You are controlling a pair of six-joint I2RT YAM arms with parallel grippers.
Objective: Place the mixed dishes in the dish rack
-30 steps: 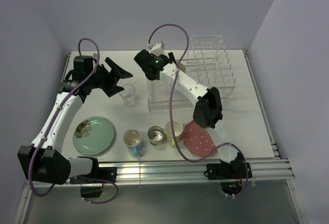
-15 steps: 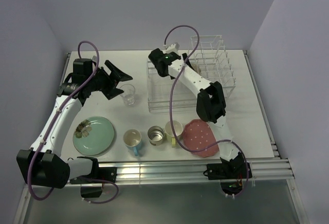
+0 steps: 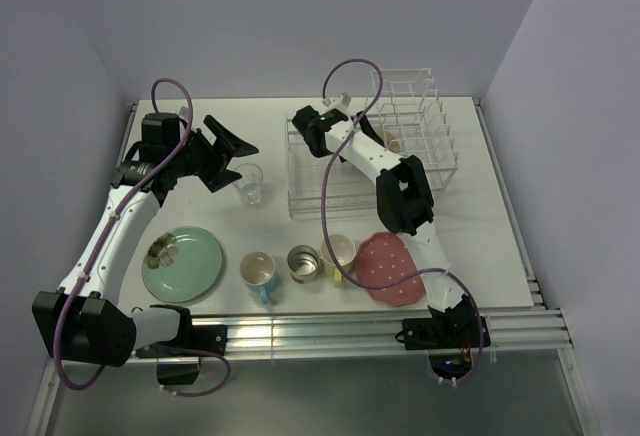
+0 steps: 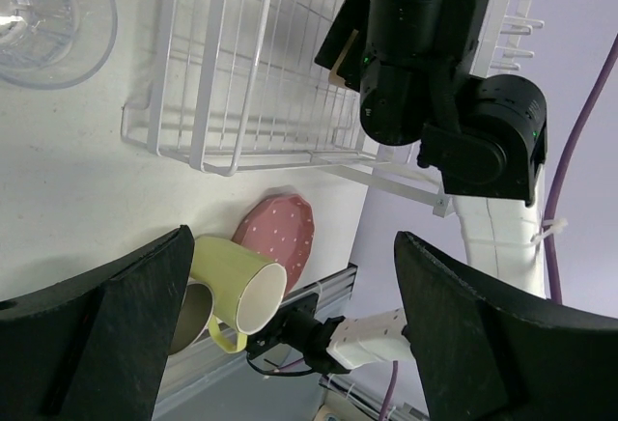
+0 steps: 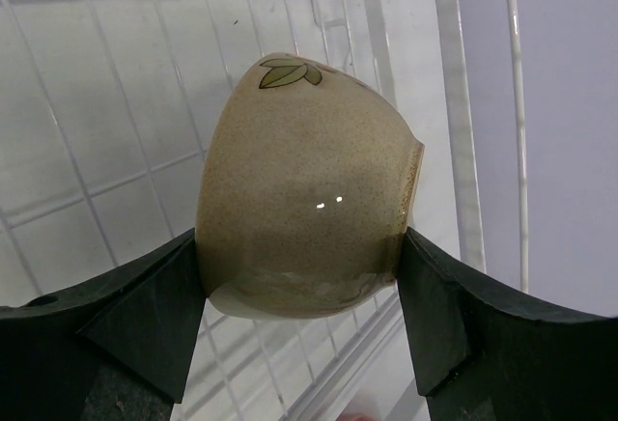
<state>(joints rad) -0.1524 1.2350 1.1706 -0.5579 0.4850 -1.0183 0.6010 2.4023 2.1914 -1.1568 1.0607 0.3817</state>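
- The left claw (image 3: 240,159) hangs over the far-left part of the white bench (image 3: 480,216), jaws spread wide and holding nothing.
- A clear drinking glass (image 3: 249,185) stands upright just near of that claw, between it and the rack.
- Along the near edge runs a row of dishes. From left to right they are a round mint-green plate (image 3: 183,263) with a small flower print, a light-blue mug (image 3: 259,273), a small metallic-tan cup (image 3: 303,263), a yellow-green mug (image 3: 338,253) and a pink scalloped plate with white dots (image 3: 390,268).
- The three cups stand close together, mouths up.
- The right arm rises from the near-right corner, crosses above the pink plate's far edge and stretches over the rack's left half (hiding much of the basket from above).
- The white wire dish rack (image 3: 430,146) sits far centre-right, with its low basket to the left and the taller upright plate slots to the right and far.
- The right claw (image 5: 301,257) is clamped on a speckled cream bowl with a green leaf motif (image 5: 304,199), tipped on its side over the basket's wire floor by a side wall.
- Whether the bowl touches the wires, I cannot tell.
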